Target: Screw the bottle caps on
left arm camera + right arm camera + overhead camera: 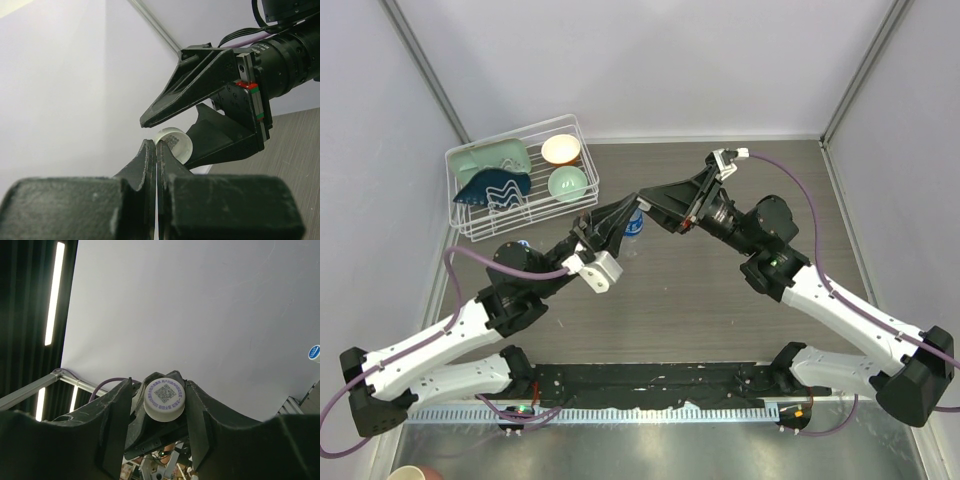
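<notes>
White plastic with a small square code printed on its top, the bottle cap (165,399) sits between the fingers of the right gripper (160,386), low in the middle of the right wrist view. One finger touches the cap's side. On the other side we see a thin dark gap, so we cannot tell whether the cap is clamped or merely framed. In the left wrist view the left gripper (155,150) is clenched, its two black fingers pressed together with only a hairline slit between them and nothing visible in it. The cap lies just beyond their tips, and the right gripper's fingers reach in from the upper right of that frame. From above, both arms meet tip to tip near the middle of the frame. Between the tips we see part of a clear bottle (635,224) with a blue label, most of it hidden by the fingers. On the grey table (680,300), in the upper left of the frame, a white wire rack (470,215) holds a cream bowl (561,149) and a green bowl (567,183).
</notes>
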